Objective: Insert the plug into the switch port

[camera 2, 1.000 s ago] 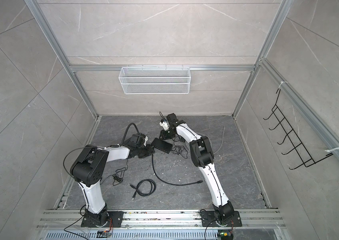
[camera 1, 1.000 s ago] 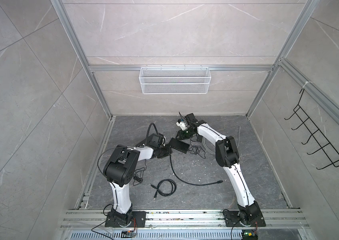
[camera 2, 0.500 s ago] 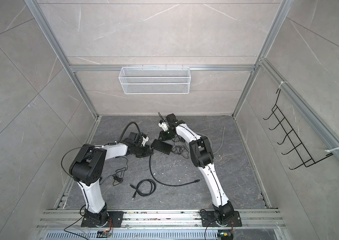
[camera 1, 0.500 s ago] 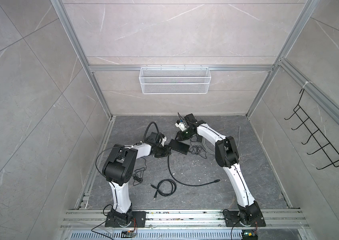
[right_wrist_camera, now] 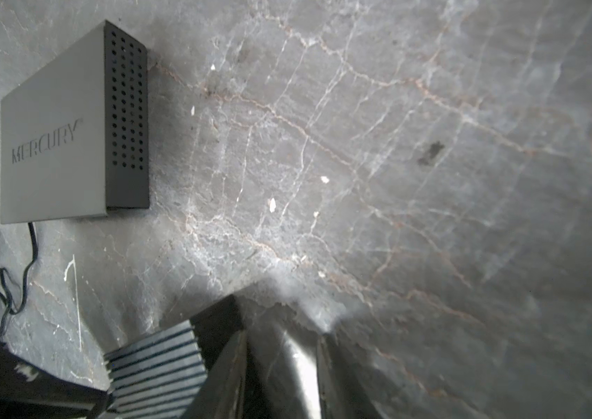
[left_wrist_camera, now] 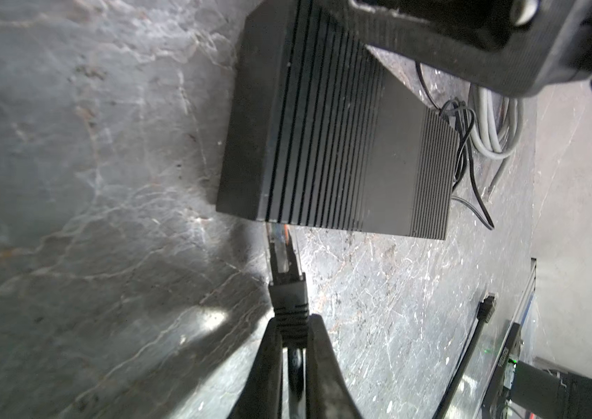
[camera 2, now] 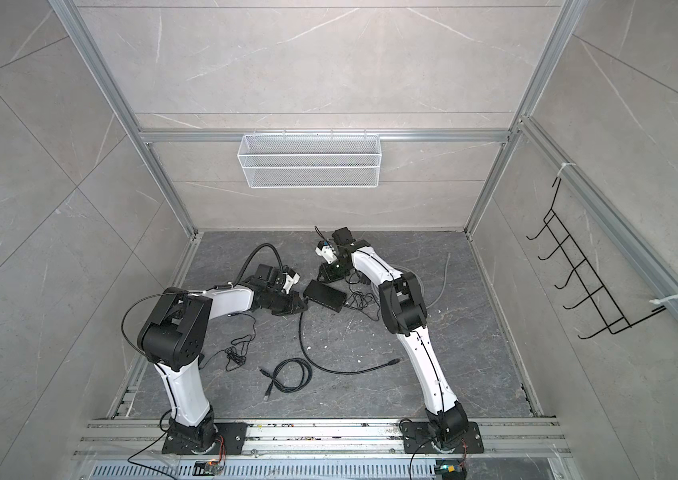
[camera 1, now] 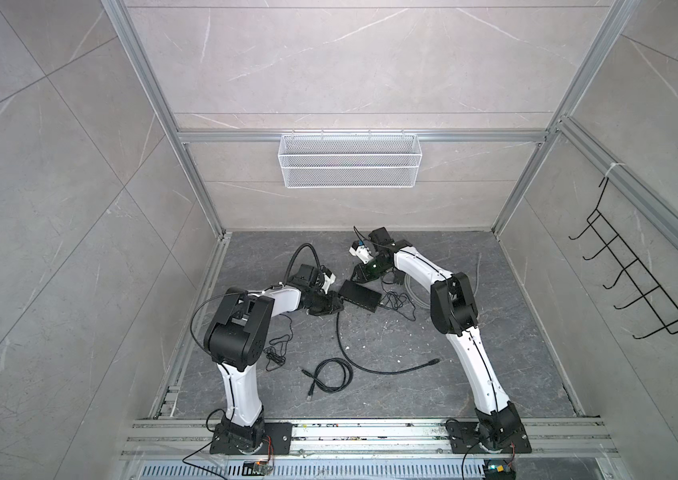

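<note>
Left wrist view gives me the clearest look: the left pincer (left_wrist_camera: 292, 326) is clamped on the black boot of the plug (left_wrist_camera: 282, 254), whose clear tip meets the edge of the ribbed black switch (left_wrist_camera: 330, 138) near one corner; whether it sits in a port I cannot tell, since that face is hidden from me. In both top views the switch (camera 1: 360, 296) (camera 2: 325, 296) lies on the grey desk (camera 1: 495, 332) about the centre of the frame, with the left pincer just to its left and the right pincer (camera 1: 364, 274) just above its upper-left end. From the right wrist view I see the right pincer's fingers (right_wrist_camera: 229, 373) standing apart with bare desk between them, gripping nothing, one finger just beside a switch corner; a grey box (right_wrist_camera: 55, 145) marked MERCURY lies near. The plug's black cable (camera 1: 354, 361) curves toward the lower centre of the top views.
</note>
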`<state>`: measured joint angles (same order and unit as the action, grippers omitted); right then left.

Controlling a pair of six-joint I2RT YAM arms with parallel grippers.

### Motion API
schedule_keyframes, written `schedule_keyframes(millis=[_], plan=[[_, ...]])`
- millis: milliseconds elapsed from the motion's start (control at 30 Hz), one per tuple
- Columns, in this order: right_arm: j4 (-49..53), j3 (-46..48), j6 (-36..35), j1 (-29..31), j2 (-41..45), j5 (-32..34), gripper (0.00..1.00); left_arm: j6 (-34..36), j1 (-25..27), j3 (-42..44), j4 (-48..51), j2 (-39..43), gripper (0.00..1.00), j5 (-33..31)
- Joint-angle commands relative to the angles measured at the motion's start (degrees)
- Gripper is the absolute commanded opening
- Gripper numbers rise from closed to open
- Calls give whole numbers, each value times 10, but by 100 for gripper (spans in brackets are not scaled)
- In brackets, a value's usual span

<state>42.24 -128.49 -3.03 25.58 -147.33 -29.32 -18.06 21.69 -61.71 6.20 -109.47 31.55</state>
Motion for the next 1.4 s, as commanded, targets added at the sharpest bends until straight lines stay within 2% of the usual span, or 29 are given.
schedule_keyframes(millis=[0,200,333,367,433,467,600,767,1033,1133,1233,1300,1367], plan=[[58,-10,-24,14,-19,-22,36,41,-2,-13,-41,9,0,15],[92,-53,-30,14,-40,-23,37,72,-3,-3,-35,11,0,11],[105,-66,-41,17,-36,-20,40,68,-5,2,-44,5,0,8],[104,-62,-42,16,-32,-23,42,64,-5,3,-49,5,0,7],[92,-46,-44,17,-18,-26,54,57,-5,9,-57,7,0,3],[82,-33,-47,17,-9,-28,57,56,-6,10,-55,8,0,-1],[70,-11,-60,17,12,-10,59,57,-8,12,-52,11,0,-7],[92,-15,-93,14,19,-1,72,52,-9,14,-57,9,0,-7],[115,-69,-94,2,10,22,72,56,-10,12,-59,6,0,1],[98,-84,-57,-9,5,51,73,51,-9,16,-69,5,0,8],[131,-155,-40,-27,-33,32,72,49,-10,18,-73,5,0,9],[170,-198,-65,-27,-46,6,70,50,-10,17,-73,4,0,10],[194,-188,-102,-24,-35,-22,69,52,-10,14,-72,2,0,14]])
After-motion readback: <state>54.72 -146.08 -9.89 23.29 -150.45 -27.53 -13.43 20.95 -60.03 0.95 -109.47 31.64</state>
